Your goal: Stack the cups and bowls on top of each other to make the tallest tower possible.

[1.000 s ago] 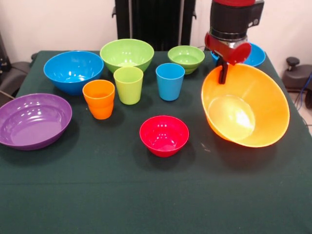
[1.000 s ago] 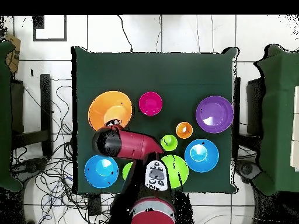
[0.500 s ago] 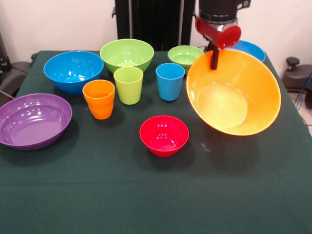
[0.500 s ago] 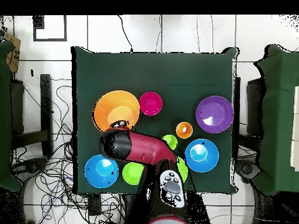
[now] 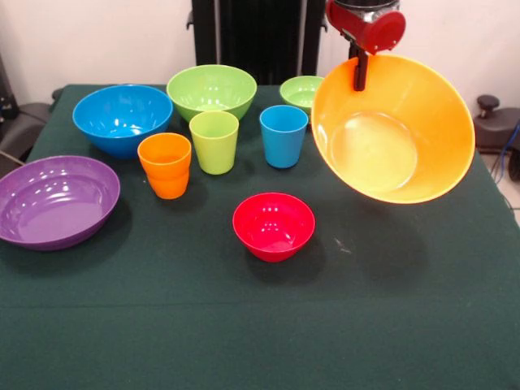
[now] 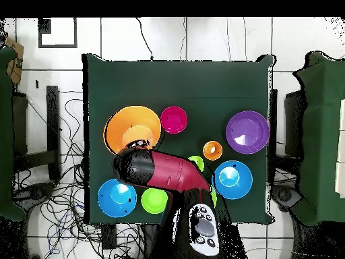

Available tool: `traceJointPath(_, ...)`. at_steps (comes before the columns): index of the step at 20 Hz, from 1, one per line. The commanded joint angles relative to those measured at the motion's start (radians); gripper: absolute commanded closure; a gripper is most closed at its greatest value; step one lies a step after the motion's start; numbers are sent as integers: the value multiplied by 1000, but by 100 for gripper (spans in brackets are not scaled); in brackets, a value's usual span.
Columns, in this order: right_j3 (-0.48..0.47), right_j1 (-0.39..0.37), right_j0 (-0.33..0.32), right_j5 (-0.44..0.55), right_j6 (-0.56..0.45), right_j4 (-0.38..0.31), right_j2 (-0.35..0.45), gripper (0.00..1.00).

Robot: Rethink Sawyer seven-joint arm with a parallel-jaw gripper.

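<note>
Front view shows the gripper with its jaws closed on the far rim of the big yellow-orange bowl; the bowl hangs tilted, its opening turned toward the camera, clear of the surface, with its shadow on the cloth below; the overhead view places the same bowl just beside the small red bowl, with the arm reaching over the lime green cup.

Step in hand, by judgement: the widest bowl is lifted as the base of the tower; no stacking is yet done; every other piece stands alone.

Positions noted on the surface: purple bowl at the left edge; large blue bowl and large green bowl behind; small green bowl partly hidden by the carried bowl; orange cup, lime green cup and blue cup in a row; small red bowl nearest the camera. The second blue bowl appears only in the overhead view.

Next move, by judgement: level the bowl and set it down upright on a bare patch, clear of the red bowl and blue cup; the one-sided rim hold could let it swing or slip.

Brands, labels, writing: none legible on any piece.
</note>
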Motion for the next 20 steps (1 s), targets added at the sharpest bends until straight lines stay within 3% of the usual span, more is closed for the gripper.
traceJointPath(1,-54,48,-40,31,-115,-97,81,100)
traceJointPath(6,-100,124,-94,-36,-155,-173,83,100)
traceJointPath(12,-116,143,-142,-51,-163,-251,95,100)
traceJointPath(20,-110,136,-176,-53,-119,-281,140,100)
